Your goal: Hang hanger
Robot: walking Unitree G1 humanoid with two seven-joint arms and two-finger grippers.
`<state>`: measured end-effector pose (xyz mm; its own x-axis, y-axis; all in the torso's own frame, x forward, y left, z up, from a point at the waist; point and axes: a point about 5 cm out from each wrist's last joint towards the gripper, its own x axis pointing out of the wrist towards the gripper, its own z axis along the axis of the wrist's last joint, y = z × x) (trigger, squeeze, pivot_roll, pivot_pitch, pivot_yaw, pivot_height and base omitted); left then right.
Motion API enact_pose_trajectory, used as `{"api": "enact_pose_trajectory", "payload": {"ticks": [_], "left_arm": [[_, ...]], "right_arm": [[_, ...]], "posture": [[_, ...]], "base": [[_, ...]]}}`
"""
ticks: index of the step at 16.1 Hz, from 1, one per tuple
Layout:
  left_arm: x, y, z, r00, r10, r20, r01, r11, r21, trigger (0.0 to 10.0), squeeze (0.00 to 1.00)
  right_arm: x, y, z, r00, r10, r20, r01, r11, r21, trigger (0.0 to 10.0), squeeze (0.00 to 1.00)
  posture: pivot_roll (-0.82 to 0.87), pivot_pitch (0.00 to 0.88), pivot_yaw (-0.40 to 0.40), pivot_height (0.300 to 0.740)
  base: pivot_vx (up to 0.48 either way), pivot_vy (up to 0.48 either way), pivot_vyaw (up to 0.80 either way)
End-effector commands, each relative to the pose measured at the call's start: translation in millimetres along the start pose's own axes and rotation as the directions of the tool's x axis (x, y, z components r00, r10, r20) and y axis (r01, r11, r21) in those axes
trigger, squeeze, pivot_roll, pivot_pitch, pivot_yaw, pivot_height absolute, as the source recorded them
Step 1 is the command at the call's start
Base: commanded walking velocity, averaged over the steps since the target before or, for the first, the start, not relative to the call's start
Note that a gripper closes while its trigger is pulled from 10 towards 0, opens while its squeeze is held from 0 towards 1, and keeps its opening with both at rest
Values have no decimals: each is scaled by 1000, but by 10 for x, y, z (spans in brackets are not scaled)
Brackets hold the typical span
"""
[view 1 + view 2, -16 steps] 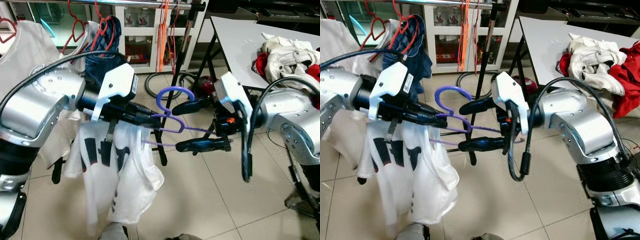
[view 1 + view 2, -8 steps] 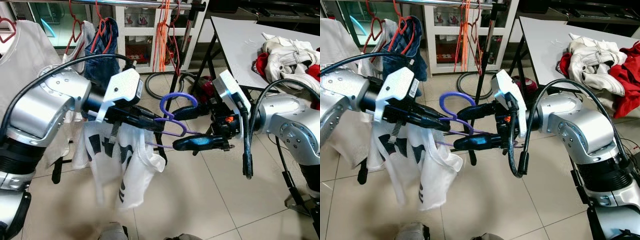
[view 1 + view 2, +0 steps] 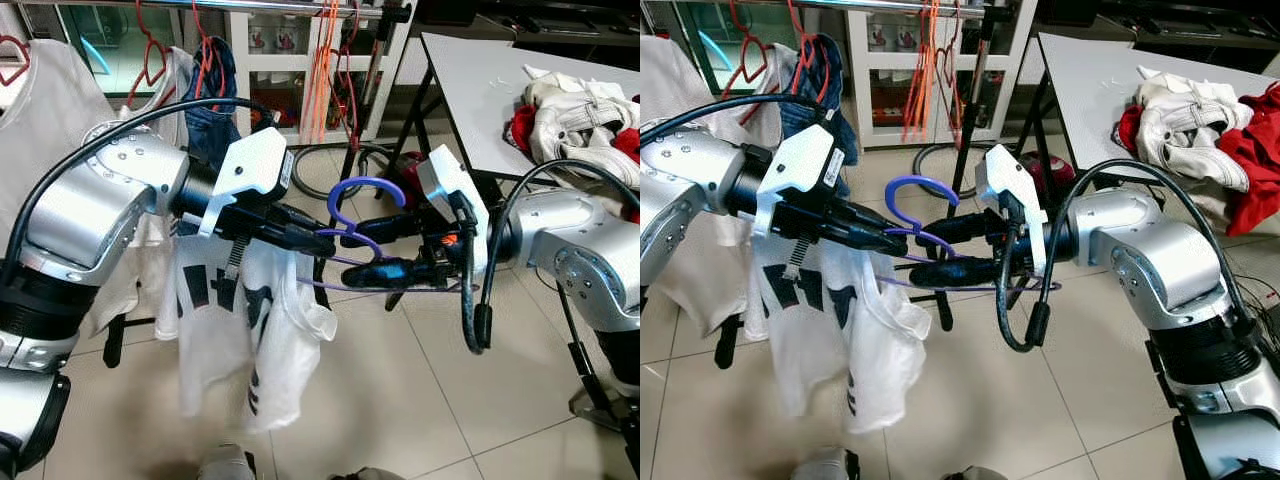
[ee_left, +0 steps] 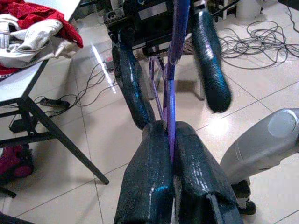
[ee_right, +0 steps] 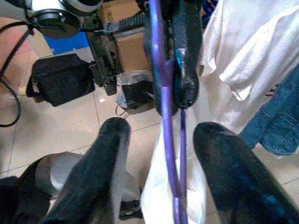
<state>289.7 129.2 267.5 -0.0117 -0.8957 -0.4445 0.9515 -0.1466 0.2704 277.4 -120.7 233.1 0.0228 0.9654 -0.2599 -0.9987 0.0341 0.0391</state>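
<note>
Closest to me, the left gripper [image 3: 318, 240] is pinched tight on the purple hanger [image 3: 352, 215], its two black fingers [image 4: 154, 186] squeezed together around the thin purple wire. A white T-shirt [image 3: 245, 330] with dark lettering droops from that hanger below the left arm, hanging well above the tiled floor [image 3: 420, 400]. Facing it, the right gripper [image 3: 362, 252] has its fingers spread apart, one above and one below the hanger's bar, straddling the wire without closing on it; from the right wrist view the purple wire runs down through the gap between the two black fingers [image 5: 105, 163]. The hanger's hook curls upward between the two grippers, held in mid-air. Beyond them stands the clothes rack [image 3: 350, 130] with red and orange hangers and a blue garment [image 3: 215, 75] on its rail. Off to the right, a white table [image 3: 480, 80] carries a heap of white and red clothes [image 3: 575, 110].
</note>
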Motion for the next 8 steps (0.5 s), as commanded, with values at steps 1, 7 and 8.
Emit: {"api": "enact_pose_trajectory", "payload": {"ticks": [1,7,8], "left_arm": [[-4,23,80,1000,-4,-8,5,999,45,10000,0],[-25,18,30,999,-6,-33,7,999,36,10000,0],[-27,16,27,999,-6,-35,7,999,35,10000,0]], "right_arm": [[-37,-40,62,999,-33,0,32,999,-27,0,0],[-58,-54,81,999,-34,4,34,999,-34,0,0],[-55,-53,82,999,-33,5,34,999,-35,0,0]], "posture": [[-34,46,-140,740],[-35,43,-144,740],[-35,43,-145,740]], "base": [[0,0,0],[0,0,0],[0,0,0]]}}
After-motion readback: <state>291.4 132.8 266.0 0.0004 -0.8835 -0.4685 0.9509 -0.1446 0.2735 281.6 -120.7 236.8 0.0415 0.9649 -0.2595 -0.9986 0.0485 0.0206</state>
